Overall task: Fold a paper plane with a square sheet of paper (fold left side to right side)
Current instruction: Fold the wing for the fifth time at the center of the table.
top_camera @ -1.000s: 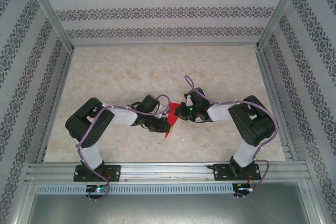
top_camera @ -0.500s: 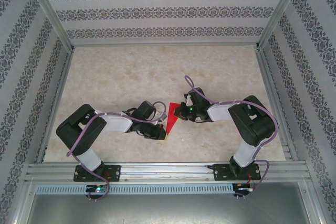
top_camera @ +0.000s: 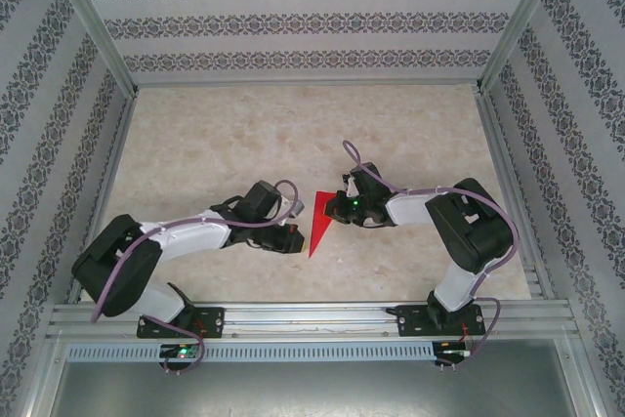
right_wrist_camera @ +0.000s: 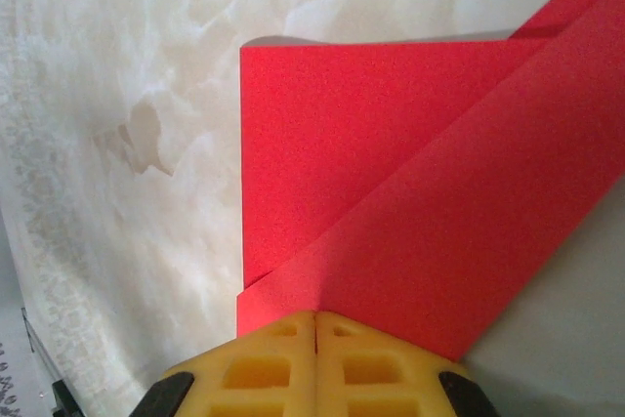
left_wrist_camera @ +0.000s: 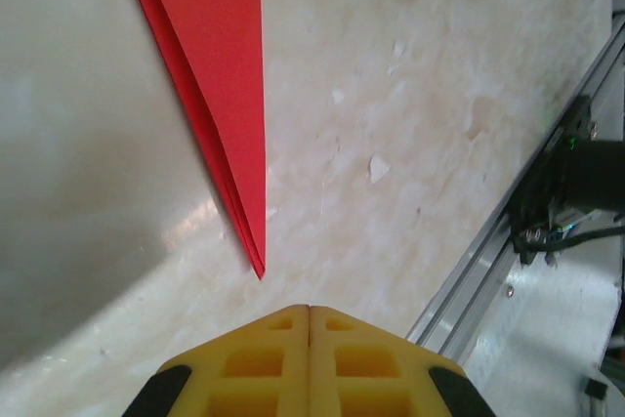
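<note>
1. Table (top_camera: 215, 134): flat, pale, marbled. It serves as the backing surface against which each crease is pressed.

2. Left arm (top_camera: 186, 236) and right arm (top_camera: 459, 222): both reach inward and meet near the table's centre. This gives access to the work from both sides.

3. Paper (top_camera: 318, 227): lies flat on the table between the two grippers. It is a narrow red wedge, with the wide end by the right gripper and the sharp tip pointing toward the near edge. The right wrist view shows a diagonal flap (right_wrist_camera: 439, 231) laid over a lower layer. Judgement: the plane is partly folded, not finished.

4. Right gripper (right_wrist_camera: 314, 317): jaws fully closed, nothing between them. The closed tips overlap the wide end where the flap edge crosses the lower layer. Judgement: it acts as a hold-down, pinning the layers so they do not spring or slide. Contact itself cannot be confirmed.

5. Left gripper (left_wrist_camera: 310, 312): jaws fully closed and empty. It sits just short of the paper's tip (left_wrist_camera: 256, 266), with bare table between them. Judgement: closed tips form a blunt edge suited to pressing a crease.
</note>
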{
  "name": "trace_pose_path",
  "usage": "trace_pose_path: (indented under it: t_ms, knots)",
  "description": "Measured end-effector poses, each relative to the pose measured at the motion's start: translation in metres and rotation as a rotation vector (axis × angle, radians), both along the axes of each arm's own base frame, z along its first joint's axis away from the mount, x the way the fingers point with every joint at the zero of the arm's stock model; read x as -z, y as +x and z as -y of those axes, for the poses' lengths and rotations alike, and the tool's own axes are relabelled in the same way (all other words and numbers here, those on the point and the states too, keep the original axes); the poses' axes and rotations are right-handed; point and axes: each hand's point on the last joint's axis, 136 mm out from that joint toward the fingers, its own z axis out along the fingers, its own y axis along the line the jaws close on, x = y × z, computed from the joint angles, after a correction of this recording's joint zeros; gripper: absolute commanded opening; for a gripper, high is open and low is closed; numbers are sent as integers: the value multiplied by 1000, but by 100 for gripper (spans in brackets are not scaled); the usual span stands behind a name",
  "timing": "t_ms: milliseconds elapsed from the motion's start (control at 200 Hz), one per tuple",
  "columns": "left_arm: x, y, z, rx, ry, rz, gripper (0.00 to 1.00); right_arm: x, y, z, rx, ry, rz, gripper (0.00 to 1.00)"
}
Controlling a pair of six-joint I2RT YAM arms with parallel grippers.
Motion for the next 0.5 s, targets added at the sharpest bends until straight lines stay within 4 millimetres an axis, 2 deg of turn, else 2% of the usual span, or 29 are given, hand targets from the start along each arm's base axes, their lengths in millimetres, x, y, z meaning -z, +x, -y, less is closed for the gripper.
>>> trace_pose_path:
  t_ms: [65,150,500]
  knots:
    - [-9,11,-4,-27,-4,50,4,0,0,1,1,-6,-1,0]
    - [-20,23,-10,-58,-1,119,15,0,0,2,1,-13,-2,0]
    - [-46,59,-40,-206,47,328,36,-1,3,2,-48,-65,3,0]
